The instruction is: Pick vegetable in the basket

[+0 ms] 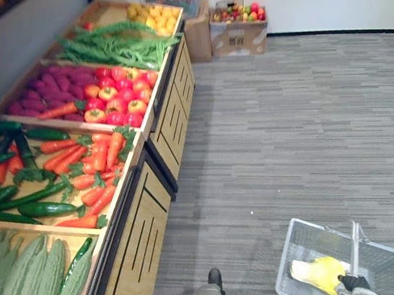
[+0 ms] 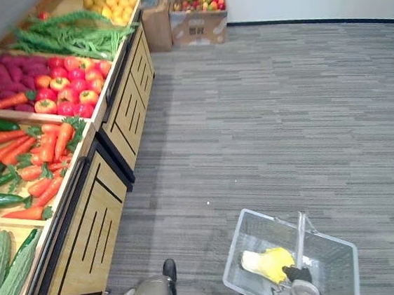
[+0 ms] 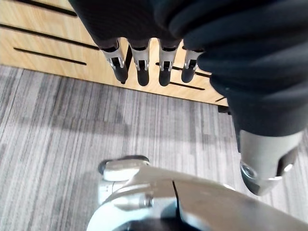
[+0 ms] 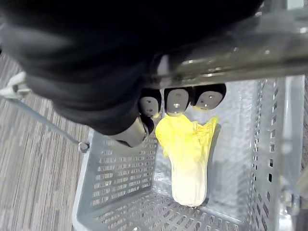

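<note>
Wooden stand (image 1: 141, 232), carrots (image 1: 94, 164), cucumbers (image 1: 45, 208), perhaps tomatoes (image 1: 119, 99), green beans (image 1: 117, 49)

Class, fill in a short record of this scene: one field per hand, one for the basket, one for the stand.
basket: holds one yellow-white cabbage
right hand: curled round the basket's handle
left hand: open, fingers straight, beside the wooden stand
stand: carrots and cucumbers share a crate

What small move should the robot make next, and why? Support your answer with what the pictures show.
Probably lift the left hand toward the carrots in the display stand. It hangs low beside the stand's wooden front, fingers straight, holding nothing, while the right hand is curled round the handle of the basket, which holds one cabbage.
</note>
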{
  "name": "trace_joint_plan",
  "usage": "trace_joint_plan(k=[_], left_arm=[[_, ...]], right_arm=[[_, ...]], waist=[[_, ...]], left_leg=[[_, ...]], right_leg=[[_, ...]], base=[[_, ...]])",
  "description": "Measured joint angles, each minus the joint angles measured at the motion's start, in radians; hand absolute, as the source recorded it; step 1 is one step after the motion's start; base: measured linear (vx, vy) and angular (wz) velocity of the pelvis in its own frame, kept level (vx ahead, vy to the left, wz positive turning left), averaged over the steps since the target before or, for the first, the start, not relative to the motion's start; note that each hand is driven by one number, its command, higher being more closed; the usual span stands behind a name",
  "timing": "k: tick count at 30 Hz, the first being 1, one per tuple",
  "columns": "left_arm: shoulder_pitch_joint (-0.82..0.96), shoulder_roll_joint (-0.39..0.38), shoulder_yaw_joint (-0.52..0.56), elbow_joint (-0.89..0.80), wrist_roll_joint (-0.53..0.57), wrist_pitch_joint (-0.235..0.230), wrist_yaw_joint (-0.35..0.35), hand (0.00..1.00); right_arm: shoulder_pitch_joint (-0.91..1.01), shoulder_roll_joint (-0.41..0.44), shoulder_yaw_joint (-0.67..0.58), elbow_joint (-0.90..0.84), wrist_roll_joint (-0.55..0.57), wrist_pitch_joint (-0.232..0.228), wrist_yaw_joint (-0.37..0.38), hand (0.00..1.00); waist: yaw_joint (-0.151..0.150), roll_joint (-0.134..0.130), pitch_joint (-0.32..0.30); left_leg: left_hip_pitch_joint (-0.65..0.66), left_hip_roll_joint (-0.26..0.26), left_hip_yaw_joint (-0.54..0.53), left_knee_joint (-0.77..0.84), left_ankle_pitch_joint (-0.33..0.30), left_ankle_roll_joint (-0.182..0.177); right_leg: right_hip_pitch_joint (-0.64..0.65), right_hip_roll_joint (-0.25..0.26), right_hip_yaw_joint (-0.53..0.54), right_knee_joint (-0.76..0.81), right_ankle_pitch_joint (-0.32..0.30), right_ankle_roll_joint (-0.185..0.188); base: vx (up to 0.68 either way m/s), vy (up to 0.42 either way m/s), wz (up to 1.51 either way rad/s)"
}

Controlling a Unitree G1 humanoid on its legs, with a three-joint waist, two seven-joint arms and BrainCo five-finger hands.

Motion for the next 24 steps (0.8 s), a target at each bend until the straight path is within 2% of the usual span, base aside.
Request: trace_joint_plan(k=[1, 2, 3, 5, 7, 8, 9, 10, 11, 12, 13, 15, 17, 19, 20, 22, 24], left_arm=[[-0.003, 0.003, 0.000, 0.001, 0.013, 0.002, 0.000, 0.00], [-0.002, 0.004, -0.002, 0.000, 0.025, 0.001, 0.000, 0.00], [-0.001, 0.004, -0.007, 0.002, 0.031, 0.001, 0.000, 0.00], [0.005, 0.009, -0.006, 0.002, 0.032, 0.002, 0.000, 0.00], [0.015, 0.003, -0.008, 0.006, 0.032, 0.008, 0.000, 0.00], [0.026, 0.004, -0.015, 0.007, 0.032, 0.013, 0.001, 0.00], [0.034, 0.016, -0.030, 0.006, 0.031, 0.017, 0.000, 0.00], [0.035, 0.027, -0.041, 0.005, 0.030, 0.020, 0.000, 0.00], [0.034, 0.049, -0.050, -0.003, 0.025, 0.022, -0.003, 0.00], [0.034, 0.058, -0.045, -0.015, 0.021, 0.022, -0.002, 0.00], [0.036, 0.058, -0.034, -0.019, 0.018, 0.023, 0.000, 0.00], [0.029, 0.053, -0.025, -0.018, 0.013, 0.025, 0.001, 0.00], [0.007, 0.025, 0.020, -0.019, 0.013, 0.034, 0.002, 0.00], [-0.010, 0.004, 0.059, -0.020, 0.013, 0.037, 0.005, 0.00], [-0.024, -0.008, 0.082, -0.020, 0.013, 0.037, 0.006, 0.00], [-0.034, -0.023, 0.111, -0.021, 0.012, 0.037, 0.006, 0.00], [-0.036, -0.033, 0.145, -0.021, 0.012, 0.036, 0.007, 0.00]], right_arm=[[-0.002, 0.005, 0.000, -0.008, 0.000, 0.000, 0.000, 1.00], [0.000, 0.008, 0.002, -0.016, 0.000, 0.001, 0.001, 1.00], [0.008, 0.009, 0.004, -0.014, 0.000, 0.002, 0.002, 1.00], [0.004, 0.011, 0.013, -0.014, -0.001, 0.003, 0.008, 1.00], [-0.006, 0.009, 0.019, -0.010, -0.002, 0.002, 0.009, 1.00], [-0.006, 0.011, 0.020, -0.004, -0.002, -0.001, 0.009, 1.00], [-0.016, 0.012, 0.017, -0.016, 0.000, -0.009, 0.003, 1.00], [-0.023, 0.009, 0.011, -0.022, -0.001, -0.013, 0.002, 1.00], [-0.025, 0.005, 0.010, -0.019, -0.001, -0.015, 0.003, 1.00], [-0.010, 0.007, 0.009, -0.013, 0.000, -0.014, 0.001, 1.00], [0.005, 0.010, 0.007, -0.014, 0.001, -0.016, 0.001, 1.00], [0.021, 0.011, 0.001, -0.019, 0.002, -0.027, 0.000, 1.00], [0.030, 0.014, -0.016, -0.027, 0.002, -0.038, 0.001, 1.00], [0.022, 0.029, -0.052, -0.043, 0.003, -0.025, 0.003, 1.00], [0.018, 0.041, -0.071, -0.048, 0.003, -0.020, 0.008, 1.00], [0.021, 0.060, -0.091, -0.058, 0.004, -0.013, 0.008, 1.00], [0.033, 0.079, -0.122, -0.057, 0.004, -0.004, 0.009, 1.00]], waist=[[0.000, -0.006, 0.000], [-0.003, -0.002, -0.003], [0.003, -0.003, -0.003], [0.024, -0.009, -0.010], [0.024, -0.001, -0.017], [0.021, 0.003, -0.019], [0.017, 0.002, -0.022], [0.009, -0.005, -0.022], [-0.011, -0.013, -0.023], [-0.013, -0.024, -0.024], [-0.013, -0.025, -0.027], [-0.017, -0.025, -0.027], [-0.014, -0.021, -0.026], [-0.008, -0.013, -0.024], [-0.004, -0.007, -0.022], [-0.001, -0.005, -0.022], [0.000, -0.022, -0.031]], left_leg=[[-0.017, -0.004, 0.062, 0.018, -0.004, 0.007], [-0.018, 0.003, 0.203, 0.046, -0.025, 0.047], [-0.007, -0.007, 0.217, 0.054, -0.047, 0.088], [-0.003, -0.020, 0.217, 0.073, -0.081, 0.107], [0.008, -0.020, 0.200, 0.090, -0.135, 0.116], [0.047, -0.025, 0.182, 0.082, -0.154, 0.122], [0.100, -0.044, 0.157, 0.065, -0.161, 0.135], [0.123, -0.053, 0.133, 0.060, -0.163, 0.138], [0.166, -0.064, 0.072, 0.043, -0.167, 0.147], [0.225, -0.064, 0.018, 0.011, -0.166, 0.149], [0.265, -0.063, -0.024, -0.012, -0.166, 0.149], [0.308, -0.063, -0.094, -0.039, -0.169, 0.152], [0.352, -0.058, -0.191, -0.038, -0.188, 0.153], [0.363, -0.034, -0.277, -0.010, -0.229, 0.136], [0.359, -0.019, -0.330, 0.028, -0.268, 0.120], [0.344, -0.002, -0.410, 0.091, -0.331, 0.093], [0.324, -0.003, -0.484, 0.148, -0.394, 0.063]], right_leg=[[0.010, -0.013, -0.017, -0.017, 0.020, 0.006], [0.036, -0.028, -0.027, -0.023, 0.034, 0.013], [0.052, -0.037, -0.020, -0.023, 0.036, 0.017], [0.061, -0.051, -0.014, -0.012, 0.050, 0.031], [-0.001, -0.077, 0.006, 0.166, 0.050, 0.034], [-0.090, -0.121, 0.037, 0.407, 0.071, 0.067], [-0.197, -0.166, 0.126, 0.668, 0.181, 0.077], [-0.247, -0.166, 0.175, 0.793, 0.229, 0.084], [-0.315, -0.132, 0.227, 0.982, 0.213, 0.081], [-0.352, -0.082, 0.247, 1.076, 0.170, 0.063], [-0.374, -0.053, 0.232, 1.088, 0.132, 0.030], [-0.412, -0.043, 0.175, 1.035, 0.069, -0.003], [-0.451, -0.048, 0.108, 0.850, 0.028, -0.052], [-0.447, -0.019, 0.092, 0.563, 0.028, -0.060], [-0.442, 0.012, 0.133, 0.410, 0.035, -0.054], [-0.422, 0.042, 0.215, 0.235, 0.041, -0.046], [-0.390, 0.053, 0.301, 0.151, 0.048, -0.032]], base=[[0.24, 0.209, 0.66], [0.29, 0.249, 0.69], [0.25, 0.195, 0.54], [0.22, 0.121, 0.11], [0.26, 0.166, 0.15], [0.25, 0.206, 0.26], [0.25, 0.212, 0.45], [0.27, 0.169, 0.99], [0.41, 0.114, 1.41], [0.43, 0.067, 1.60], [0.39, 0.011, 1.29], [0.30, -0.048, 1.24], [0.38, -0.089, 1.39], [0.41, -0.227, 1.36], [0.46, -0.307, 1.23], [0.42, -0.361, 1.35], [0.44, -0.465, 1.47]])
